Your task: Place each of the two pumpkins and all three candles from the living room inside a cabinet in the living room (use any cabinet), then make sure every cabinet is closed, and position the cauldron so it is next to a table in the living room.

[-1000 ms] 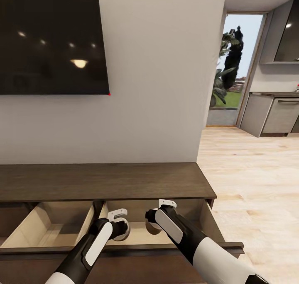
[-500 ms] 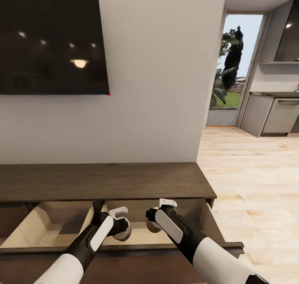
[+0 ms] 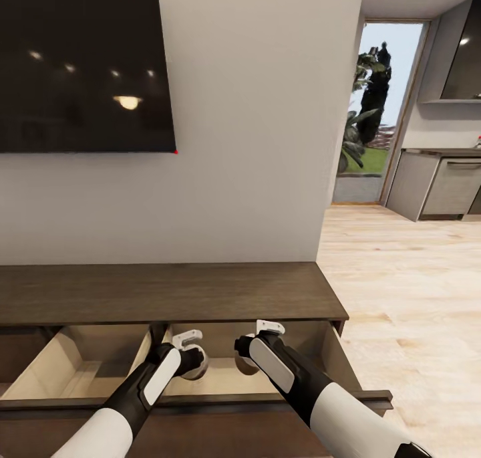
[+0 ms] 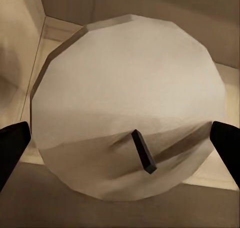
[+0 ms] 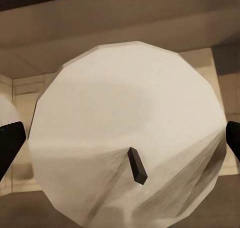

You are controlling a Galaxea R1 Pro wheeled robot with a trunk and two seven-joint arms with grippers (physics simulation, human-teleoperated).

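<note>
The right end effector [image 3: 246, 363] and left end effector [image 3: 195, 366] are mostly hiding both candles; the cabinet [image 3: 167, 291] is running off the frame's left edge and bottom.

This is a home, rendered in simulation: a living room with a large flat black television screen [image 3: 80, 73] hung on a plain pale grey wall [image 3: 254, 144] above a long, low dark-brown wooden cabinet [image 3: 167, 291] whose drawers stand open, showing pale tan insides. To the right, light wood plank flooring [image 3: 401, 277] runs toward grey kitchen cupboards [image 3: 441, 184] and a tall glass door [image 3: 381, 110] with green foliage outside.
</note>
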